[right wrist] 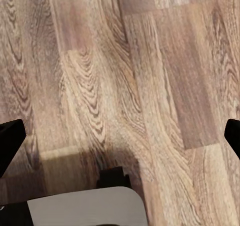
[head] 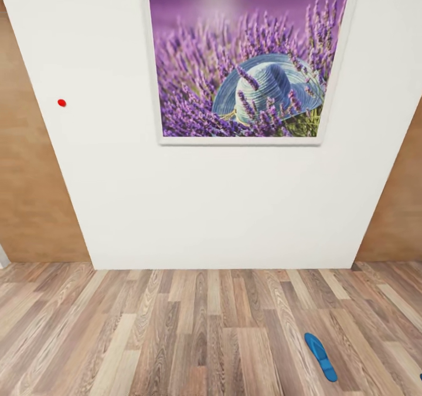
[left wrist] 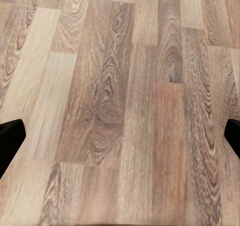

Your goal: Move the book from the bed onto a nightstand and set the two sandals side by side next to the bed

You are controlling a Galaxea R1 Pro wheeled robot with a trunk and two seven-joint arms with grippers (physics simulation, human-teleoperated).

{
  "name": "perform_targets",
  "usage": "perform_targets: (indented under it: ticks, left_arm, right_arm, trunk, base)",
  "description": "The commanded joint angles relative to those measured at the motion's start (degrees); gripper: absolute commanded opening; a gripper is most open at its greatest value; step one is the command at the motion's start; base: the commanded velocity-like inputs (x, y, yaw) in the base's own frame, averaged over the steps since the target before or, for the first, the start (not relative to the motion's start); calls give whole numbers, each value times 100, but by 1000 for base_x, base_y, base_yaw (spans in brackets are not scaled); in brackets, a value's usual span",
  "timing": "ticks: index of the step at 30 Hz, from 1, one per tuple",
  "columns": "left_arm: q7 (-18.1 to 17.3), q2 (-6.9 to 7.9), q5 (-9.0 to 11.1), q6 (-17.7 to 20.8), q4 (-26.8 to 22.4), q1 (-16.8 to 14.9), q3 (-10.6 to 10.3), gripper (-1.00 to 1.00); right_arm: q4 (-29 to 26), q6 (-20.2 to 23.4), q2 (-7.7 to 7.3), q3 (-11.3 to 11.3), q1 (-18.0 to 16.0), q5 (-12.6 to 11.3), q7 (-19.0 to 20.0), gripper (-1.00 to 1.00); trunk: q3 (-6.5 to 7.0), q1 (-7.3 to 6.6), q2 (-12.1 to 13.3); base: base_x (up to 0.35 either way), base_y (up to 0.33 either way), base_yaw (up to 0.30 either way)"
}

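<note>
In the head view a bright blue sandal (head: 321, 356) lies flat on the wood-plank floor (head: 176, 331) at the lower right, and a sliver of blue (head: 420, 377) touches the right edge. The book, the bed and the nightstand are out of view. My left gripper (left wrist: 120, 138) stands open over bare floor planks, its dark fingertips (left wrist: 10, 136) far apart at the picture's two sides with nothing between them. My right gripper (right wrist: 120, 138) is open too, above bare floor, dark fingertips (right wrist: 10, 138) at both sides.
A white wall (head: 205, 208) faces me with a large lavender-field picture (head: 249, 62) and a small red dot (head: 61, 102). Brown wooden doors (head: 29, 197) flank the wall on both sides. A grey part of my base (right wrist: 85, 206) shows in the right wrist view.
</note>
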Motion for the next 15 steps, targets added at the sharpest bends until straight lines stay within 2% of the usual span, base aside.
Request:
perform_targets:
  ticks: [1, 15]
  left_arm:
    - [-5, -2, 42, -11, -1, -2, 5, 100]
    - [-7, 0, 42, -11, -1, -2, 5, 100]
  right_arm:
    - [3, -20, 0, -3, -2, -30, 3, 100]
    - [3, -21, 0, -3, -2, -30, 1, 100]
  trunk:
    - [-9, 0, -3]
    - [-79, 0, -3]
  base:
    - [0, 0, 275]
    - [0, 0, 257]
